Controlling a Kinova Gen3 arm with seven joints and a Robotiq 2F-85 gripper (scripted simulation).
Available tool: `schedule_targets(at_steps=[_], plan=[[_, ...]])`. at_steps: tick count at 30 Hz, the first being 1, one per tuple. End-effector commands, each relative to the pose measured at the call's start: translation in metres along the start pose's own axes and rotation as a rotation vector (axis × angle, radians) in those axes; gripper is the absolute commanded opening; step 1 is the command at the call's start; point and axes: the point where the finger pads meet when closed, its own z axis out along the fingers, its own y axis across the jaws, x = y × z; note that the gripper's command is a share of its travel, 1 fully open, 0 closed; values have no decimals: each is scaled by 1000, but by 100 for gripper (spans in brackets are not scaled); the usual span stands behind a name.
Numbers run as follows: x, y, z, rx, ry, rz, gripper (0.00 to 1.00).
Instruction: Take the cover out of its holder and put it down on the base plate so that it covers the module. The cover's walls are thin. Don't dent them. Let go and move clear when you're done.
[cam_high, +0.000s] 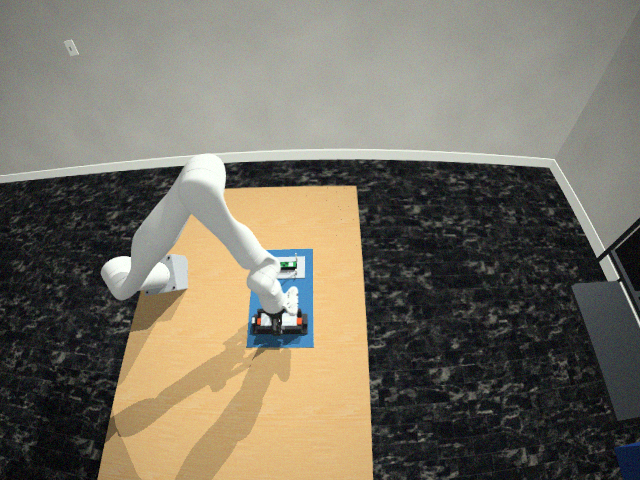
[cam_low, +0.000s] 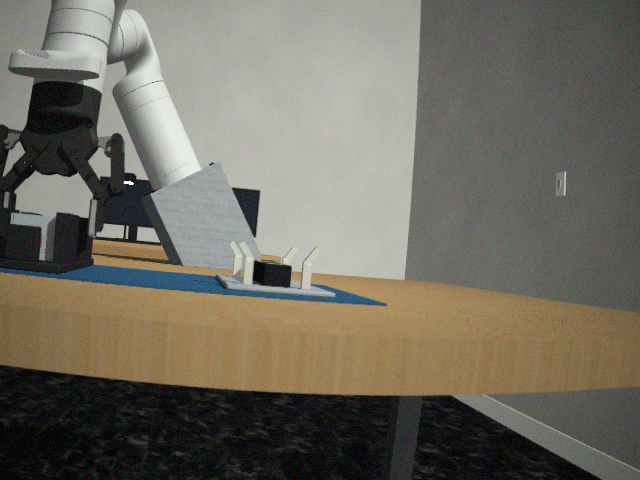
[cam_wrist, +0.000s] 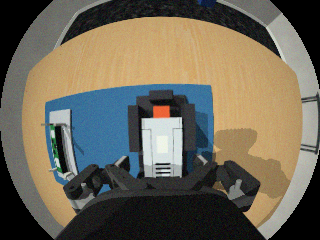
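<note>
The light grey cover (cam_high: 289, 320) (cam_low: 47, 242) (cam_wrist: 162, 131) sits in its black holder (cam_high: 304, 322) (cam_low: 73, 240) (cam_wrist: 134, 127). My gripper (cam_low: 50, 219) (cam_wrist: 161, 162) is open wide and points down over the cover. In the wrist view its fingertips stand apart on either side of the cover. In the exterior view one fingertip is down beside the holder's outer wall, and the other is partly hidden. Whether they touch anything I cannot tell. The module (cam_high: 287, 264) (cam_low: 273, 274) (cam_wrist: 56, 150), black with a green top, sits uncovered on the pale base plate (cam_high: 301, 274) (cam_low: 315, 292) (cam_wrist: 68, 125).
Cream bent posts (cam_low: 307, 273) stand up around the module. Holder and base plate both lie on a blue mat (cam_high: 306, 294) (cam_low: 155, 279) (cam_wrist: 100, 125) on the wooden table (cam_high: 330, 387) (cam_wrist: 150, 55). An orange part (cam_wrist: 161, 111) shows at the cover's end in the holder.
</note>
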Motion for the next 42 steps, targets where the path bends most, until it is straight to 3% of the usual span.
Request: schedule_targets(at_steps=[1, 42], plan=[[-1, 1, 3, -1, -2, 2, 100], [-1, 2, 6, -2, -5, 4, 100]])
